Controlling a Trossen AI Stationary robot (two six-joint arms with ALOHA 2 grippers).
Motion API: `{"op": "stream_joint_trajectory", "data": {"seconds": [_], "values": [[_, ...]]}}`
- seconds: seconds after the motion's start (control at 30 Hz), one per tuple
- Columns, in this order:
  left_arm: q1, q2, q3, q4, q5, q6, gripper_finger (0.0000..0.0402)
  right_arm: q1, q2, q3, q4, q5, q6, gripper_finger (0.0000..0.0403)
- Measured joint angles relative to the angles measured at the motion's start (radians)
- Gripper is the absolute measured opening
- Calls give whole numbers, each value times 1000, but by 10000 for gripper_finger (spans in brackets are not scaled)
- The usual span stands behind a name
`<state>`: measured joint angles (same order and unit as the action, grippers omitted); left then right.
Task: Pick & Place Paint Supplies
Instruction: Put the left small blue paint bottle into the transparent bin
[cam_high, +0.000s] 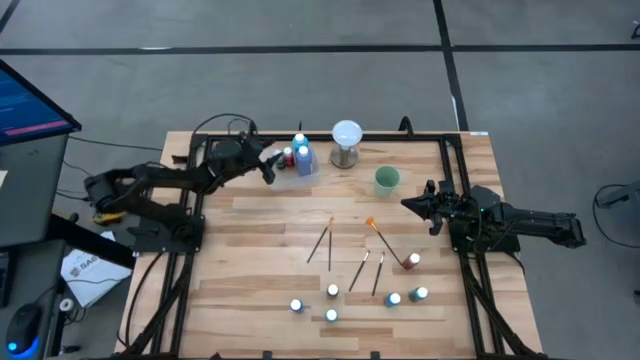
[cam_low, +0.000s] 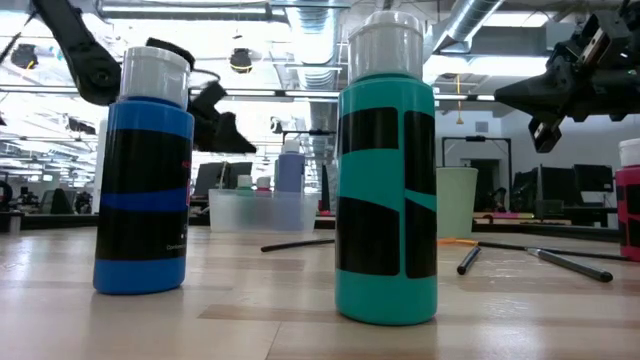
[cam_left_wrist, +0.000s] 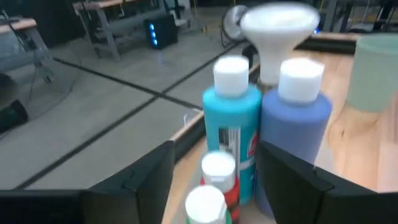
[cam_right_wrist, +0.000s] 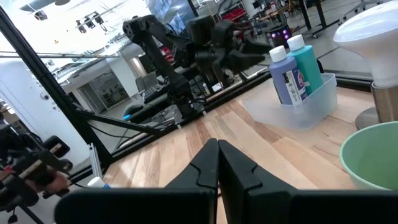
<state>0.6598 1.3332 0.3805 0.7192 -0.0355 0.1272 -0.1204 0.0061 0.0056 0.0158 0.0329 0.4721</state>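
A clear bin (cam_high: 303, 167) stands near the table's far edge. In it stand a teal bottle (cam_left_wrist: 231, 118), a blue bottle (cam_left_wrist: 296, 118) and a smaller red one (cam_left_wrist: 219, 180), all white-capped. My left gripper (cam_high: 270, 168) hovers at the bin's left side, open; its fingers (cam_left_wrist: 149, 180) are still short of the red bottle. My right gripper (cam_high: 408, 204) is shut and hangs over the table's right part, beside the green cup (cam_high: 387, 180). Several brushes (cam_high: 322, 240) lie mid-table. Several bottles (cam_high: 333, 291) stand by the near edge, and a red one (cam_high: 412, 261) stands to the right.
A white globe on a metal base (cam_high: 346, 142) stands just right of the bin. In the low view a blue bottle (cam_low: 145, 180) and a teal bottle (cam_low: 387, 180) stand close to the camera. Bare wood lies on the table's left half.
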Motion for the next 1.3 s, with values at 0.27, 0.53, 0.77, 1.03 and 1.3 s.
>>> {"op": "stream_joint_trajectory", "data": {"seconds": [0.27,0.53,0.77,1.03,1.3], "values": [[-32,-217,0,-80,43,-3,259,0,0,0,0,0,0,0],[-214,-427,0,-95,81,-62,263,0,0,0,0,0,0,0],[-521,-509,2,-94,116,-109,262,0,0,0,0,0,0,0],[-843,-459,122,-150,-23,-106,263,0,0,0,0,0,0,0],[-1005,-341,275,-296,-46,-99,263,0,0,0,0,0,0,0]]}}
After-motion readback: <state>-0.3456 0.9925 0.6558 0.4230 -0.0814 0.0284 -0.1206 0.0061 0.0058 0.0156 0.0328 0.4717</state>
